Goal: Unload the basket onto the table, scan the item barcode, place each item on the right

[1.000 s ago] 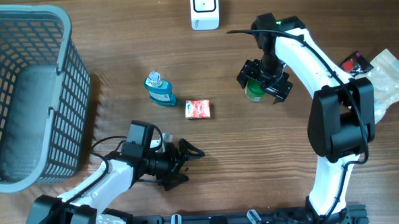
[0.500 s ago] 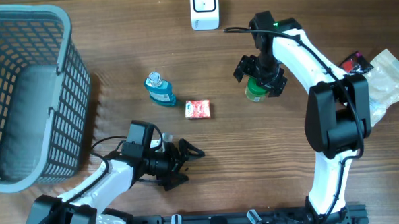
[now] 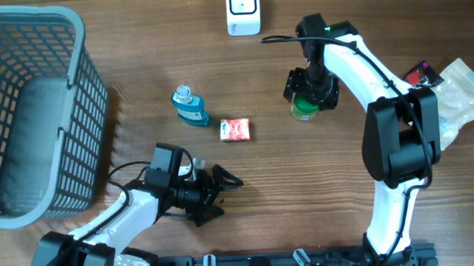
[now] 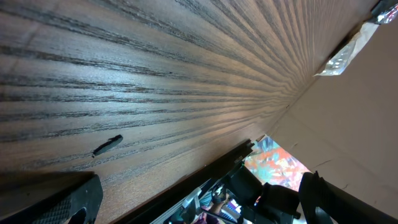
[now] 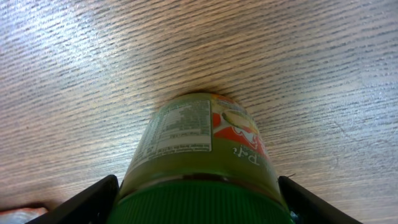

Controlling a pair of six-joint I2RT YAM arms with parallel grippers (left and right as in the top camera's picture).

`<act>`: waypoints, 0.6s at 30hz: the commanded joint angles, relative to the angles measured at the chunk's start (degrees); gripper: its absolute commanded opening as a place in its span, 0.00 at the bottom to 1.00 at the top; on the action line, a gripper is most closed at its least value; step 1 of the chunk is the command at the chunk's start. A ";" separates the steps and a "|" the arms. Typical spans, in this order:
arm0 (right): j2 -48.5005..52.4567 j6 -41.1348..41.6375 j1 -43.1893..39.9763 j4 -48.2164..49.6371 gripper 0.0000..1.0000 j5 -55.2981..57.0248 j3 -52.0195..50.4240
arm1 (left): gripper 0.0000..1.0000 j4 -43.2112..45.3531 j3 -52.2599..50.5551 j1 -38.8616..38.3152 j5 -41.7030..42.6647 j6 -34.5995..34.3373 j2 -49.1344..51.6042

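Brown wooden table (image 3: 303,186) under soft light
Its top had a strong streaked grain with a pale sheen; a grey mesh basket (image 3: 89,131) stood at the left end, and a plain tan surface (image 4: 360,124) showed past its edge

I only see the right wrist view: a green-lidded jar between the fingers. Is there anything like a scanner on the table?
Observer: Yes, overhead shows a white scanner-like device at the far edge, left of the jar.
Operator: Other items?
Observer: A blue bottle and a red packet sit mid-table.
Operator: Left arm?
Observer: The left gripper rests open near the front edge, holding nothing.
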 commanded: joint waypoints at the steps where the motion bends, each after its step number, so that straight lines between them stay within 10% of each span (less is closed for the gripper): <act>1: 1.07 -4.42 0.17 -0.72 0.80 1.36 0.81 | 1.00 -1.07 -3.08 0.24 -19.58 4.55 2.58; 18: 1.07 -6.95 0.17 -1.57 0.70 -0.09 0.81 | 1.00 -1.07 -3.08 0.24 -19.61 4.57 2.60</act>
